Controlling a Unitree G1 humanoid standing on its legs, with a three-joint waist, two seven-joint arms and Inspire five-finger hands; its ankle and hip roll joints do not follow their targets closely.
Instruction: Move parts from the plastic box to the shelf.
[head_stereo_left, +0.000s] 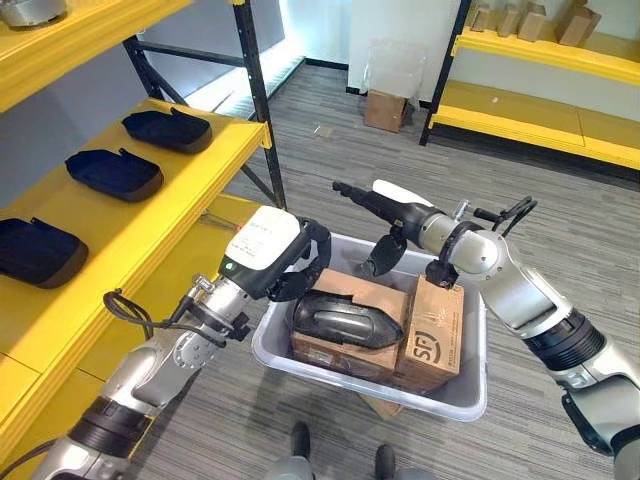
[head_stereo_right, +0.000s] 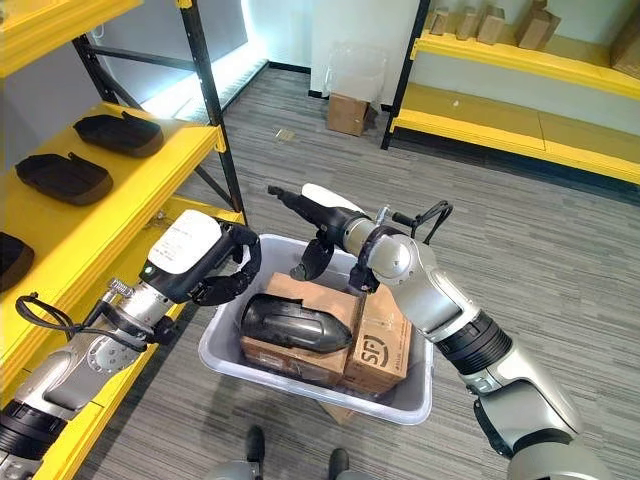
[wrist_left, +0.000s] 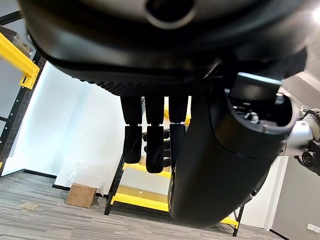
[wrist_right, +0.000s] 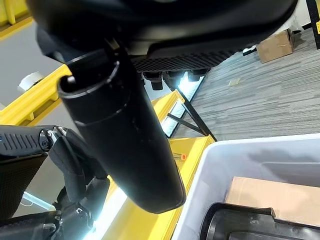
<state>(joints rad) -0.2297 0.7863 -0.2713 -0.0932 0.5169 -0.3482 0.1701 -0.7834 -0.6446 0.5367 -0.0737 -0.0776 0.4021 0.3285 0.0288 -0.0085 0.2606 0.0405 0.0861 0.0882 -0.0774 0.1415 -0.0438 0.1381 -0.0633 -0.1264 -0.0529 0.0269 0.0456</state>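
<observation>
A black part (head_stereo_left: 340, 318) lies on cardboard boxes (head_stereo_left: 432, 330) inside the grey plastic box (head_stereo_left: 455, 398) at lower centre. The left hand (head_stereo_left: 300, 265), fingers loosely curled and empty, hovers just above its left end. The right hand (head_stereo_left: 385, 222), open and empty, hangs above the box's far rim. Three more parts (head_stereo_left: 115, 172) sit on the yellow shelf (head_stereo_left: 175, 215) at left.

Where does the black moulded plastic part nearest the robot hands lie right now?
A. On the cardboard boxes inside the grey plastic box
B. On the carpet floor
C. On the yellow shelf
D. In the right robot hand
A: the black moulded plastic part rests on the cardboard boxes inside the grey plastic box, gripped by neither robot hand.
</observation>
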